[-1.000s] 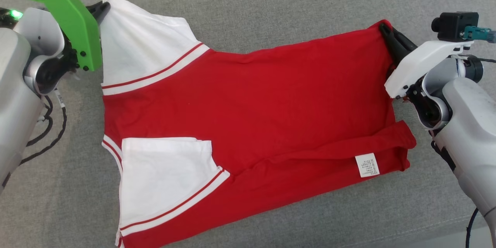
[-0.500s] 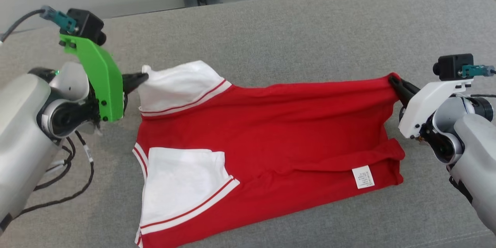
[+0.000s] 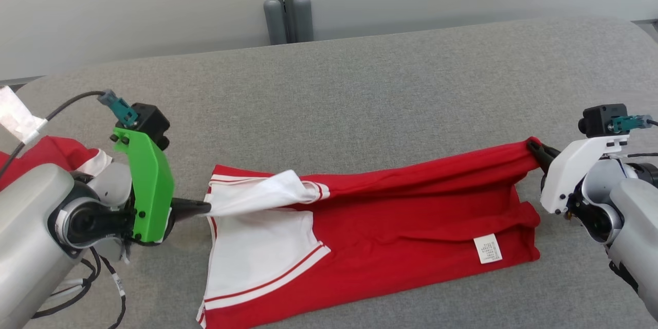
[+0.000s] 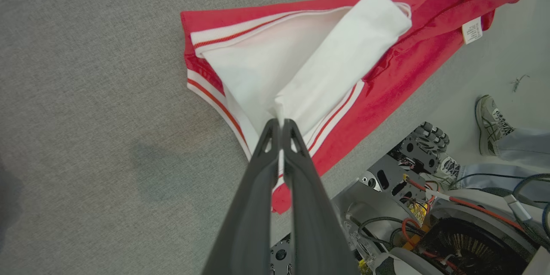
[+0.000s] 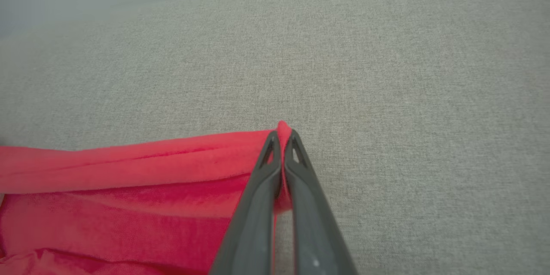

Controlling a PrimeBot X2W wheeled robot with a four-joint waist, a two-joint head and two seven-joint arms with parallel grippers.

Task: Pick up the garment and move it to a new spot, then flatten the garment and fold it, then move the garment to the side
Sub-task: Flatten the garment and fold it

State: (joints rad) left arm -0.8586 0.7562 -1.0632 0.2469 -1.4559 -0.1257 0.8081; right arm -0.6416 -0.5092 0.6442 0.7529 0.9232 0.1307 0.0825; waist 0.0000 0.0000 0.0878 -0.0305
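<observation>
The garment (image 3: 401, 216), red with white sleeves and striped cuffs, lies on the grey padded surface (image 3: 360, 113), doubled lengthwise into a narrow band. My left gripper (image 3: 205, 208) is shut on the tip of one white sleeve (image 3: 267, 193), which is drawn taut over the other sleeve. In the left wrist view that gripper (image 4: 279, 122) pinches the white cloth (image 4: 339, 60). My right gripper (image 3: 534, 148) is shut on the red hem corner at the far right. The right wrist view shows it (image 5: 282, 135) clamping the red fabric (image 5: 129, 206).
A white care label (image 3: 489, 248) shows near the garment's right end. Another red cloth (image 3: 46, 154) lies behind my left arm. Two grey posts (image 3: 288, 15) stand beyond the surface's far edge. The left wrist view shows a person's shoe (image 4: 492, 122) beside my base (image 4: 429, 206).
The head camera has tilted up. Both grippers have carried the garment's far edge toward the near edge, so the held sleeve now lies over the other sleeve and the garment looks narrower.
</observation>
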